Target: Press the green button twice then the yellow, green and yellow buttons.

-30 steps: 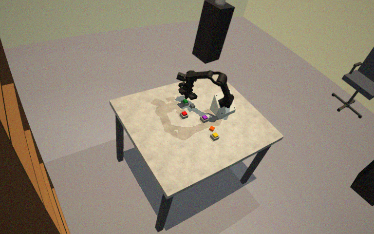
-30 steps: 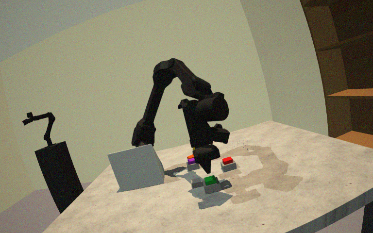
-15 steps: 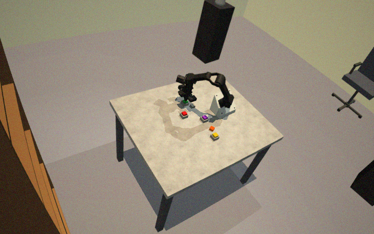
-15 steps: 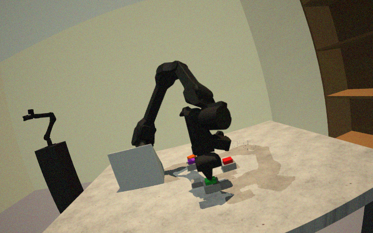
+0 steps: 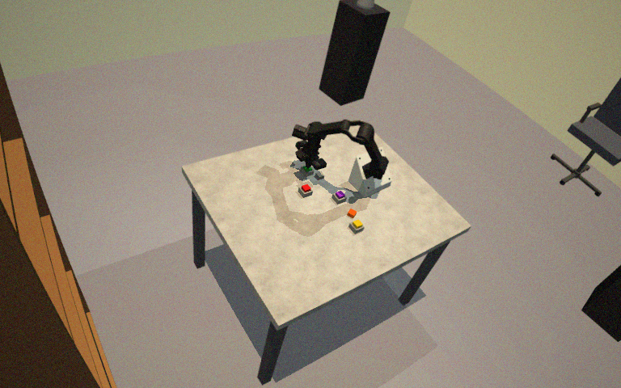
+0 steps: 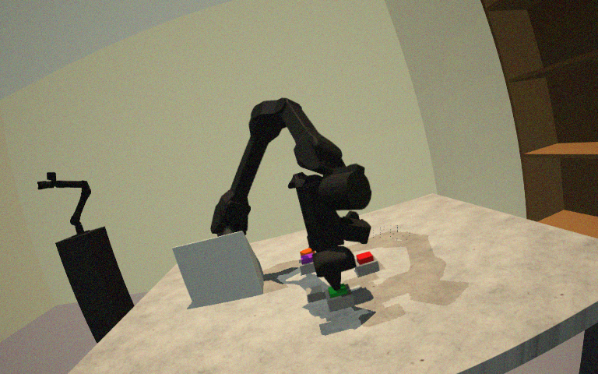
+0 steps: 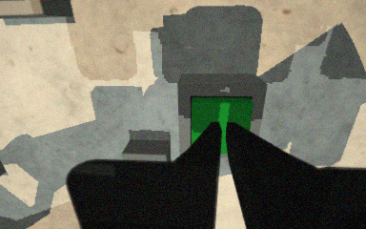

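The green button (image 5: 306, 168) (image 6: 338, 291) (image 7: 207, 114) sits on a grey base at the far side of the table. My gripper (image 5: 310, 165) (image 6: 334, 284) (image 7: 222, 130) is shut, empty, and points straight down with its fingertips on the green button's top. The yellow button (image 5: 357, 223) stands on its grey base near the table's middle, well away from the gripper. It is hidden behind the arm in the exterior view.
A red button (image 5: 306, 187) (image 6: 364, 257) and a purple button (image 5: 340, 194) (image 6: 307, 259) stand nearby. An orange block (image 5: 351, 212) (image 6: 306, 252) lies by the yellow button. A small grey block (image 5: 318, 174) (image 6: 316, 294) (image 7: 146, 148) lies beside the green button. The arm's white base (image 5: 368, 180) (image 6: 219, 269) stands at the back.
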Controlling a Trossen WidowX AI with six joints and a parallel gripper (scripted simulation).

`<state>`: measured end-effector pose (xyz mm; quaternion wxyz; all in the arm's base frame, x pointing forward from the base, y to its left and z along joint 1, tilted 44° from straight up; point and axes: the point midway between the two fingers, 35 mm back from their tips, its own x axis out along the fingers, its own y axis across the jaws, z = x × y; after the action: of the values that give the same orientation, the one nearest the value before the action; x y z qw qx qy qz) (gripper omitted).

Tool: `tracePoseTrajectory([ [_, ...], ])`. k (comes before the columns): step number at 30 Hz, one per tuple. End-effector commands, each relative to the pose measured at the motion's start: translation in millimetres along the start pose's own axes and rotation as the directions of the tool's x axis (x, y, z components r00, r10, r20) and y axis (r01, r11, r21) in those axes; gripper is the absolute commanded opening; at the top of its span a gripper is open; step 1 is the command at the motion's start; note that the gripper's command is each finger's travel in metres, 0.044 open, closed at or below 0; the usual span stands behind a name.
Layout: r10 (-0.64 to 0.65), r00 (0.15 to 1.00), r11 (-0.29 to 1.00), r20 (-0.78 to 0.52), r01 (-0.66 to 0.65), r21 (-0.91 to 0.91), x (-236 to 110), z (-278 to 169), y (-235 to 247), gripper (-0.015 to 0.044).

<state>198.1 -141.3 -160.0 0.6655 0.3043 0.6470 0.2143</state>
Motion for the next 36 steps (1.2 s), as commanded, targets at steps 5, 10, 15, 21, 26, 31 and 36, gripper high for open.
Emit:
tracePoseTrajectory([
  [5,0.004,1.0,1.0,0.003,-0.004,0.005,1,0,1,0.002],
  [10,0.003,1.0,1.0,0.003,-0.003,0.005,-32,0,0,0.002],
  [15,0.003,1.0,1.0,0.003,-0.003,0.005,-31,0,0,0.002],
  [21,0.003,1.0,1.0,0.003,-0.003,0.005,-23,0,0,0.002],
  [26,0.004,1.0,1.0,0.003,-0.004,0.005,-15,1,0,0.002],
  [31,0.004,1.0,1.0,0.003,-0.004,0.005,-6,0,0,0.002],
  [36,0.004,1.0,1.0,0.003,-0.004,0.005,0,0,1,0.002],
])
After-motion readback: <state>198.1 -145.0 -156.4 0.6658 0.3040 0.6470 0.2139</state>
